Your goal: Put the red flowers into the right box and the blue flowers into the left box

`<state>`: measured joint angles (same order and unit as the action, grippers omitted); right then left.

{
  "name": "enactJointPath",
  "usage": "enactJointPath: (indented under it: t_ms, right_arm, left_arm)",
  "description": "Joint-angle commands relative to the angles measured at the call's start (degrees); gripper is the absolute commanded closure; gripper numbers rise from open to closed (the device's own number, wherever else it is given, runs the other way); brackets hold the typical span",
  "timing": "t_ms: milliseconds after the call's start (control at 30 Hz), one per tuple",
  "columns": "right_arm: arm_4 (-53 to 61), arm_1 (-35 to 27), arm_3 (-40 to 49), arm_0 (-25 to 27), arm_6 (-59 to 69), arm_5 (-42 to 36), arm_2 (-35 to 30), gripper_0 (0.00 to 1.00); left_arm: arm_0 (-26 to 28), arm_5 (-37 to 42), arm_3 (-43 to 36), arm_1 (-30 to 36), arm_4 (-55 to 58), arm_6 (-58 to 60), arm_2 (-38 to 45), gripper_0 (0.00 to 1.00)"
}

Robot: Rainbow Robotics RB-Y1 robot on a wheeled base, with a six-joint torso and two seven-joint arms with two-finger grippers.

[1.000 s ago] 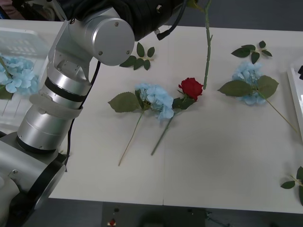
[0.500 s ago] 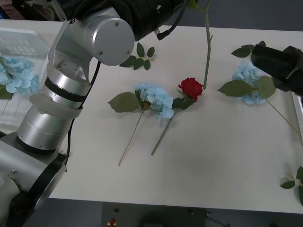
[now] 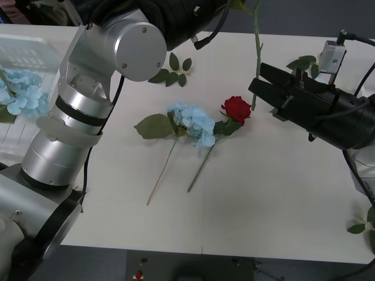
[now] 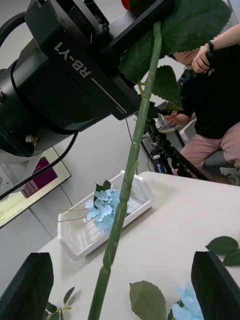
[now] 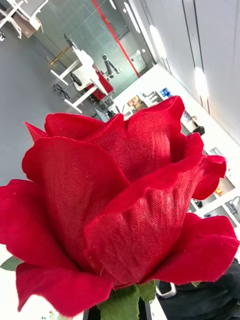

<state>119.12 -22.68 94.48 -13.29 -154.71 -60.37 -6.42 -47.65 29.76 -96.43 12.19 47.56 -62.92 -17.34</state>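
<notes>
My left gripper (image 4: 142, 17) is raised above the table's far side and shut on a red flower, whose head (image 5: 120, 200) is close to the left wrist camera. Its long green stem (image 3: 256, 58) hangs down. My right gripper (image 3: 256, 78) is open, one black finger on each side of that stem (image 4: 122, 210), not closed on it. A second red flower (image 3: 237, 109) lies mid-table beside a blue flower (image 3: 192, 123). The left box (image 3: 23, 50) at the far left holds blue flowers (image 3: 20, 91). My right arm hides the right box.
Loose green leaf sprigs lie at the back middle (image 3: 173, 70), the back right (image 3: 302, 63) and the near right edge (image 3: 366, 225). My bulky left arm (image 3: 88, 111) covers the table's left part. Bare tabletop lies toward the front.
My right arm has swung in from the right edge. Its open fingers now straddle the hanging stem, and the arm covers the blue flower at the right. The left arm has not moved.
</notes>
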Motion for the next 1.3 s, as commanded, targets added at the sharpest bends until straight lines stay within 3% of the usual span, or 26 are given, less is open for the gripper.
enactJointPath:
  t_ms: [33,167,200,300,367,433,800,833,867,900,1300]
  right_arm:
    - [-1.52,2.82,1.59,-2.79,-0.29,1.22,0.01,0.19]
    - [-1.52,4.22,1.59,-4.02,-0.29,1.40,0.09,0.20]
    - [-1.52,4.57,1.68,-4.20,-0.29,1.40,0.09,0.24]
    - [-1.61,5.28,1.59,-4.82,-0.29,1.40,0.09,0.53]
    - [-2.40,5.54,1.59,-5.17,-0.29,1.75,0.18,0.84]
    - [-3.37,5.63,1.59,-5.26,-0.29,2.37,0.18,1.00]
    - [-3.45,5.54,1.59,-5.69,-0.29,4.83,1.32,1.00]
    - [-3.45,5.63,1.59,-5.78,-0.29,4.83,1.32,1.00]
    - [-3.45,5.54,1.59,-5.78,-0.29,4.92,1.32,1.00]
    - [-3.45,5.54,1.59,-5.87,-0.29,5.00,1.32,1.00]
    - [-3.45,4.22,1.59,-5.87,2.66,5.71,1.41,1.00]
  left_arm:
    - [-1.57,-0.58,-2.10,0.11,-0.10,-1.68,-0.59,1.00]
    - [-1.57,-0.58,-2.10,0.11,-0.10,-1.68,-0.59,1.00]
    - [-1.57,-0.58,-2.10,0.11,-0.10,-1.68,-0.59,1.00]
    - [-1.57,-0.58,-2.10,0.11,-0.10,-1.68,-0.59,1.00]
    - [-1.57,-0.58,-2.10,0.11,-0.10,-1.68,-0.59,1.00]
    - [-1.57,-0.58,-2.10,0.11,-0.10,-1.68,-0.59,1.00]
    - [-1.57,-0.58,-2.10,0.11,-0.10,-1.68,-0.59,0.99]
    - [-1.57,-0.58,-2.10,0.11,-0.10,-1.68,-0.59,0.41]
    - [-1.57,-0.58,-2.10,0.11,-0.10,-1.68,-0.59,0.05]
    - [-1.57,-0.58,-2.10,0.11,-0.10,-1.68,-0.59,0.00]
    - [-1.57,-0.58,-2.10,0.11,-0.10,-1.68,-0.59,0.00]
